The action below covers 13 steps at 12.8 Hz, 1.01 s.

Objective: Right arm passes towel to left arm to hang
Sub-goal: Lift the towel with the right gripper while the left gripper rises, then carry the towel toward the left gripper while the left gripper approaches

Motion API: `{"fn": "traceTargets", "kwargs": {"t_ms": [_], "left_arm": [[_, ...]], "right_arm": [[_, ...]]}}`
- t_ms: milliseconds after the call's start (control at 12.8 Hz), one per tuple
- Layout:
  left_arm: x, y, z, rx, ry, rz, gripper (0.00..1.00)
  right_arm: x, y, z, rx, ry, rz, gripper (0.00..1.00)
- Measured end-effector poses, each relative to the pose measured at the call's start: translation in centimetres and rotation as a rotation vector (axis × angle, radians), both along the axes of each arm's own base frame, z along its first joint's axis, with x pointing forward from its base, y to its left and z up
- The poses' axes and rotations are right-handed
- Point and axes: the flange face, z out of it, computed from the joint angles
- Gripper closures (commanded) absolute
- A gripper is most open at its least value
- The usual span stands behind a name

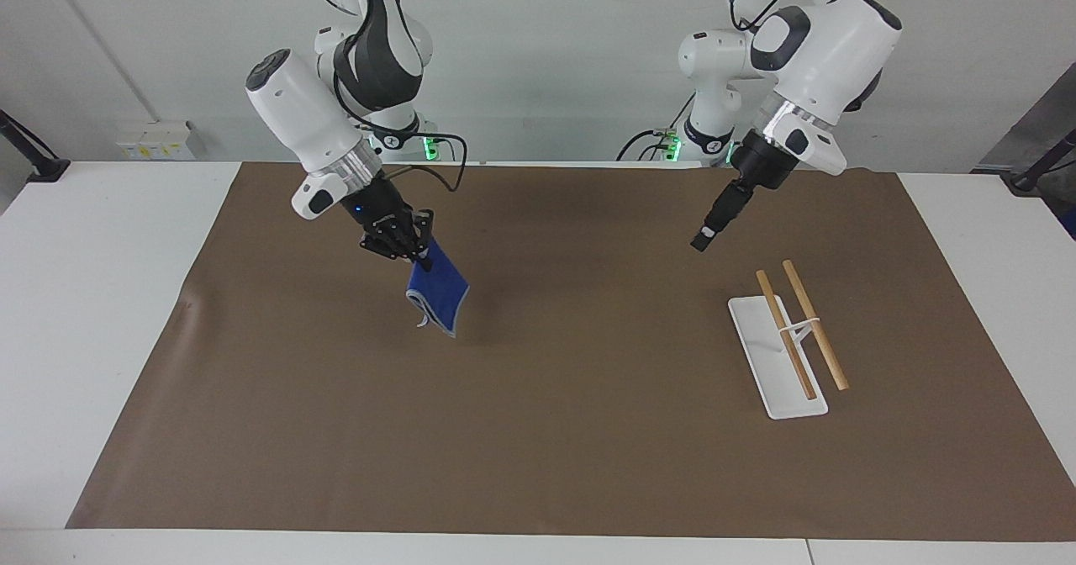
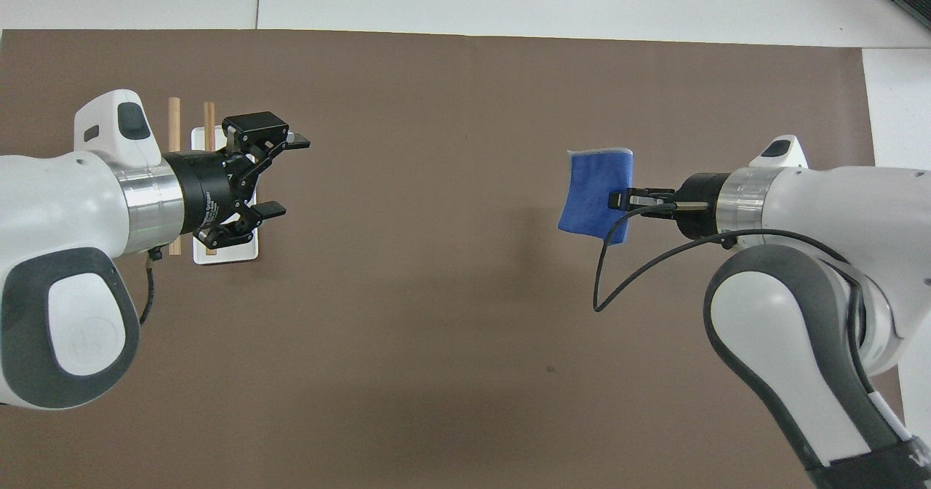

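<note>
towel [image 1: 438, 295]: one, hanging in air over the mat [image 1: 555, 430]
rack [image 1: 777, 356]: one, two wooden bars
right gripper [image 1: 424, 261]: tilted, jaws clamped on towel
left gripper [image 2: 280, 176]: raised beside rack, jaws open

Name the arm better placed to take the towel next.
Left. Its pincer is open and empty above the mat beside the rack, pointing toward the towel, which hangs from the right pincer, shut on one edge.
</note>
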Motion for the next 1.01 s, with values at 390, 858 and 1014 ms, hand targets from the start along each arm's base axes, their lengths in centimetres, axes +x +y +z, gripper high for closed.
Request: {"fn": "traceTargets", "kwargs": {"t_ms": [390, 858, 1014], "left_arm": [[-0.3, -7.1, -3.6, -0.221, -0.006, 0.249, 0.00], [-1.2, -11.3, -5.7, -0.311, -0.002, 0.318, 0.00], [-1.8, -12.4, -5.9, -0.339, 0.020, 0.346, 0.00]], "right_arm": [[-0.6, 4.1, 1.4, 0.242, 0.042, -0.046, 1.00], [-0.5, 7.5, 2.2, 0.421, 0.115, -0.120, 1.00], [-0.5, 9.3, 2.5, 0.476, 0.116, -0.182, 1.00]]}}
